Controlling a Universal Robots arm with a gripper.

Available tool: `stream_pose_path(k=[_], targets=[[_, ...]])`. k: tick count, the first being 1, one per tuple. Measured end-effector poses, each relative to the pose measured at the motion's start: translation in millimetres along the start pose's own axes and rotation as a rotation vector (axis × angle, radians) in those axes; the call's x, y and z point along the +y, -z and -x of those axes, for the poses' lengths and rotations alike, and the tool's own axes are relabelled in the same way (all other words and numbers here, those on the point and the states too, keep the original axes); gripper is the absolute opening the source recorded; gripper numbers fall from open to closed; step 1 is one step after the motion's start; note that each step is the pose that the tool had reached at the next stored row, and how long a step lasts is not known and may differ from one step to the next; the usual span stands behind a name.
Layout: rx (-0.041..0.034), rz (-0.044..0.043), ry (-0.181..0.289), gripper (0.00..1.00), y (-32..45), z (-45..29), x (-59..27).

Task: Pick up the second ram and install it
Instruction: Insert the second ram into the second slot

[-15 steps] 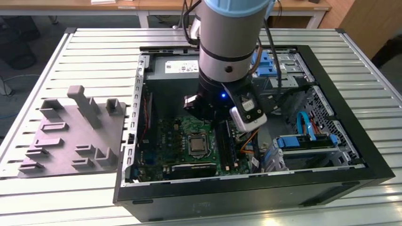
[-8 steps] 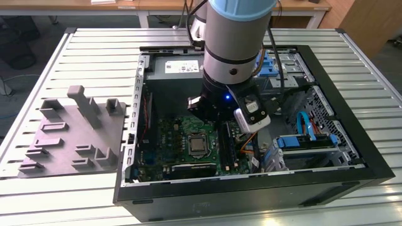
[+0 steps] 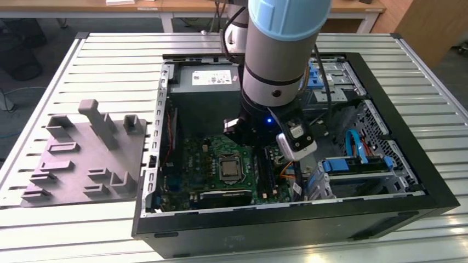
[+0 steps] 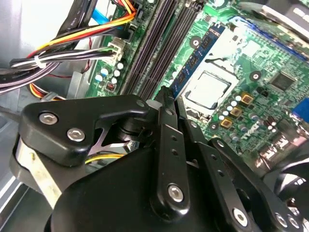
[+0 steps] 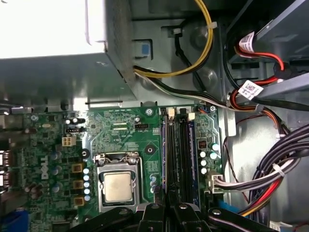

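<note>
I am working inside the open computer case, and my gripper is clamping the second ram, a dark stick seen edge-on in the second wrist view. I am holding it above the green motherboard, between the CPU socket and the long black memory slots. I judge the insertion step is underway. Seating it calls for the stick's edge to run squarely along one free slot before any downward press.
</note>
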State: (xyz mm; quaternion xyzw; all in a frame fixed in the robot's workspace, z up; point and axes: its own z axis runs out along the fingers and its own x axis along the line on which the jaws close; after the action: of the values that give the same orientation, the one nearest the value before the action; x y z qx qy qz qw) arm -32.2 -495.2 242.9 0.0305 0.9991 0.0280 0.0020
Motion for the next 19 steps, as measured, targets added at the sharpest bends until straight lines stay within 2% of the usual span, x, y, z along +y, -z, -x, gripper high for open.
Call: stream_pose_path(k=[6, 14, 19], targets=[[0.0029, 0.0000, 0.051, 0.14, -6.6, 1.5, -0.3], [0.0020, 0.0000, 0.034, 0.14, -10.7, 4.7, -3.3], [0.0004, 0.0000, 0.005, 0.14, -12.0, 4.8, -5.4]])
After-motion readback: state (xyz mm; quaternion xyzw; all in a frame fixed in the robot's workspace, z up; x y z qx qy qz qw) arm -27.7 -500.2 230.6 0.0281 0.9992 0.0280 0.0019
